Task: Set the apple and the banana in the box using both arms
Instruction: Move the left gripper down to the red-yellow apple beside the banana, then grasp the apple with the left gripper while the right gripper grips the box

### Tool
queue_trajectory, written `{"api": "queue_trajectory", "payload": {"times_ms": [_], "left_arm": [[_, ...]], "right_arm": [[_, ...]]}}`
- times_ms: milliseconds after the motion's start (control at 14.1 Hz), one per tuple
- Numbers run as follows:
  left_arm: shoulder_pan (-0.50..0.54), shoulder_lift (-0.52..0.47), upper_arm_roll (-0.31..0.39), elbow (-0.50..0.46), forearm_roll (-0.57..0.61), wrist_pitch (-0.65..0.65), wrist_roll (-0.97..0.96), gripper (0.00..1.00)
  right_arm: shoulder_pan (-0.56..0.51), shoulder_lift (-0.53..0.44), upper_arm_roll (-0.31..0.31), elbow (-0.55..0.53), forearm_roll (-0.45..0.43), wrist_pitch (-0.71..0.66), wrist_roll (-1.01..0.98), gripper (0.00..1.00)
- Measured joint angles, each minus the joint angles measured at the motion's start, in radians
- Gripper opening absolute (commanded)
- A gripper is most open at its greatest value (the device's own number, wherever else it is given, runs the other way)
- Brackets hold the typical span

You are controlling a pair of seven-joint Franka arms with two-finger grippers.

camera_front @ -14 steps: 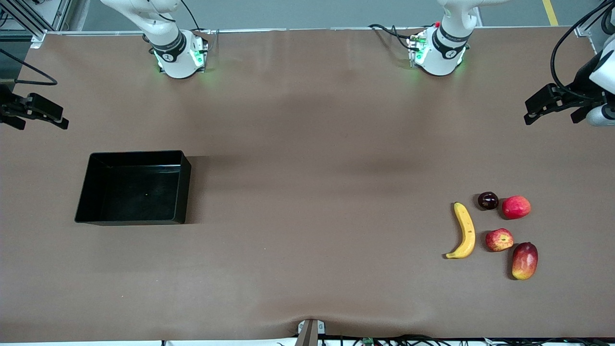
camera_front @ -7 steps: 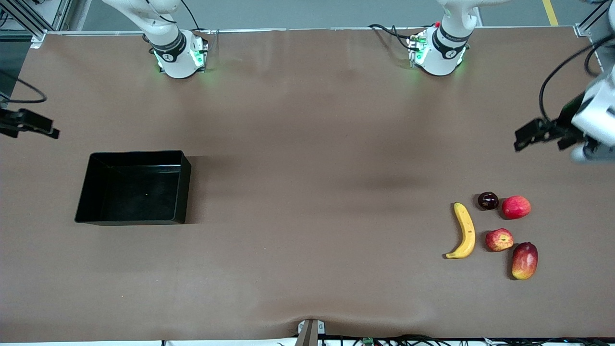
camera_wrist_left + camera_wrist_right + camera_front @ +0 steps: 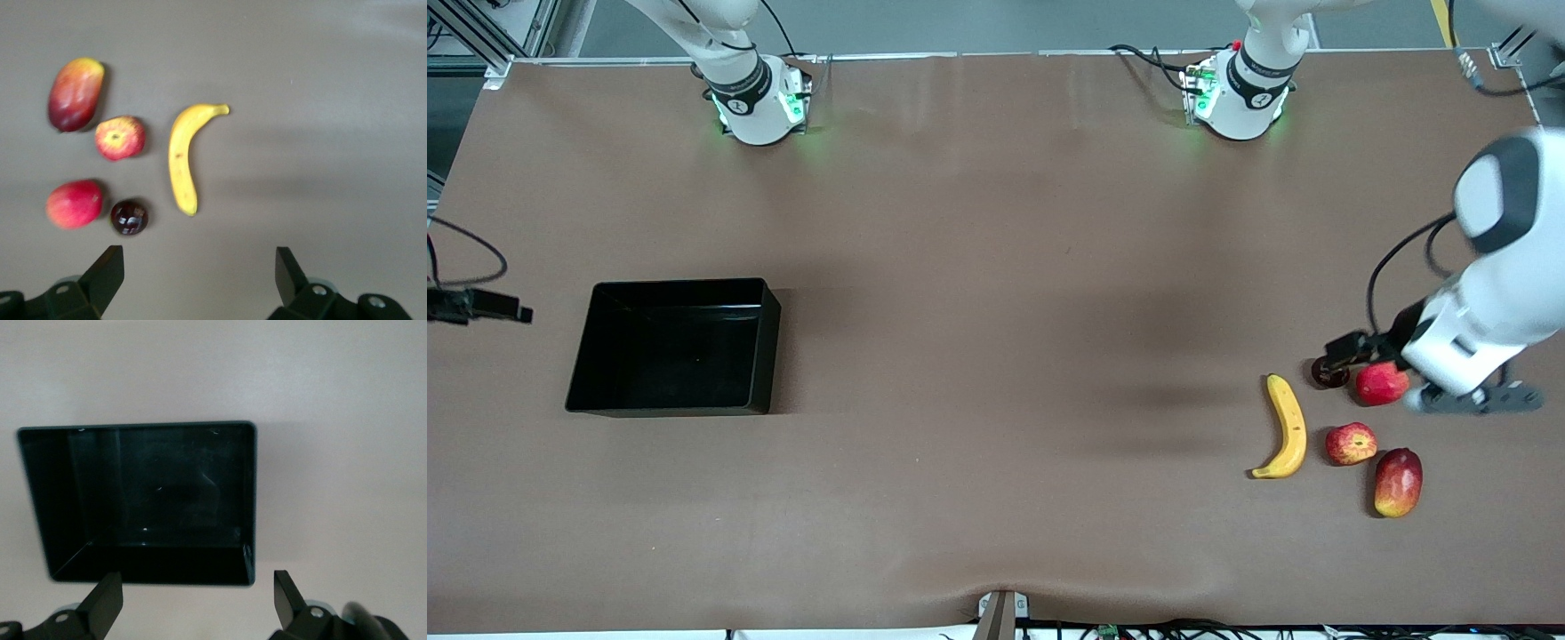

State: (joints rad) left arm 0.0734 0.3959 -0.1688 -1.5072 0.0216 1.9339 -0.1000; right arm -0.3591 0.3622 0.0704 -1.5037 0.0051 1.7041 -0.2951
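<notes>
Overhead, the left gripper (image 3: 1347, 348) hung above the fruit cluster at the left arm's end of the table, over the dark round fruit (image 3: 1329, 373) and the pinkish-red fruit (image 3: 1382, 383). Its fingers (image 3: 105, 273) were spread wide, with nothing between them. None of the fruit was touched by the fingers.

The banana (image 3: 1287, 428) lay flat on the table (image 3: 996, 356), curved, at the edge of the cluster toward the right arm's end. The apple (image 3: 1351, 444) sat just beside the banana, apart from it, with its yellowish stem patch facing up. The mango-like fruit (image 3: 1398, 481) lay near the apple, nearer to the front camera. The pinkish-red fruit and the dark round fruit lay side by side, farther from the front camera than the apple. In the left wrist view all five fruits were visible: banana (image 3: 185, 155), apple (image 3: 119, 137), mango-like fruit (image 3: 75, 93), pinkish-red fruit (image 3: 74, 203) and dark round fruit (image 3: 129, 217).

The box (image 3: 761, 347) stood toward the right arm's end of the table, well apart from the fruit. It held no fruit. The right gripper (image 3: 503, 308) hung beside the box at the table's edge. Its fingers (image 3: 103, 603) were spread wide and empty, with the box (image 3: 250, 493) ahead of them in the right wrist view.
</notes>
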Motion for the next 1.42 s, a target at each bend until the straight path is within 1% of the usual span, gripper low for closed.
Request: {"api": "queue_trajectory", "payload": {"times_ms": [71, 213, 355, 426, 497, 568, 639, 710, 852, 923, 995, 1066, 1421], "left_arm": [[0.000, 0.050, 0.001, -0.002, 0.021, 0.059, 0.000, 1.00], [0.001, 0.158, 0.001, -0.001, 0.121, 0.175, -0.001, 1.00], [0.004, 0.250, 0.003, 0.014, 0.187, 0.263, -0.001, 1.00], [0.006, 0.282, 0.007, 0.027, 0.218, 0.284, 0.000, 1.00], [0.007, 0.304, 0.016, 0.041, 0.262, 0.293, 0.001, 1.00], [0.009, 0.315, 0.026, 0.051, 0.308, 0.300, 0.001, 1.00], [0.012, 0.320, 0.033, 0.057, 0.339, 0.302, 0.001, 1.00], [0.021, 0.321, 0.038, 0.059, 0.355, 0.304, 0.001, 1.00], [0.057, 0.329, 0.043, 0.059, 0.360, 0.323, 0.005, 1.00], [0.077, 0.340, 0.043, 0.059, 0.360, 0.339, 0.011, 1.00], [0.090, 0.354, 0.043, 0.059, 0.360, 0.350, 0.013, 1.00], [0.097, 0.365, 0.043, 0.059, 0.356, 0.358, 0.012, 1.00], [0.093, 0.378, 0.039, 0.059, 0.282, 0.362, 0.001, 1.00]], "right_arm": [[-0.015, 0.035, 0.000, 0.000, 0.000, 0.030, -0.015, 1.00], [-0.033, 0.094, 0.000, -0.001, 0.000, 0.070, -0.025, 1.00], [-0.042, 0.131, 0.000, -0.018, 0.000, 0.125, -0.025, 1.00], [-0.047, 0.138, 0.000, -0.038, 0.000, 0.163, -0.025, 1.00], [-0.054, 0.143, 0.000, -0.066, 0.000, 0.205, -0.025, 0.88], [-0.062, 0.146, 0.000, -0.100, 0.000, 0.249, -0.031, 0.69], [-0.072, 0.148, 0.000, -0.138, 0.000, 0.288, -0.048, 0.64], [-0.083, 0.149, 0.000, -0.176, 0.002, 0.319, -0.068, 0.55], [-0.099, 0.149, 0.000, -0.243, 0.009, 0.369, -0.090, 0.32], [-0.100, 0.149, 0.000, -0.272, 0.010, 0.391, -0.092, 0.18], [-0.100, 0.149, 0.002, -0.295, 0.010, 0.410, -0.092, 0.07], [-0.100, 0.149, 0.005, -0.308, 0.010, 0.419, -0.092, 0.00], [-0.100, 0.147, 0.008, -0.311, 0.011, 0.418, -0.132, 0.00]]}}
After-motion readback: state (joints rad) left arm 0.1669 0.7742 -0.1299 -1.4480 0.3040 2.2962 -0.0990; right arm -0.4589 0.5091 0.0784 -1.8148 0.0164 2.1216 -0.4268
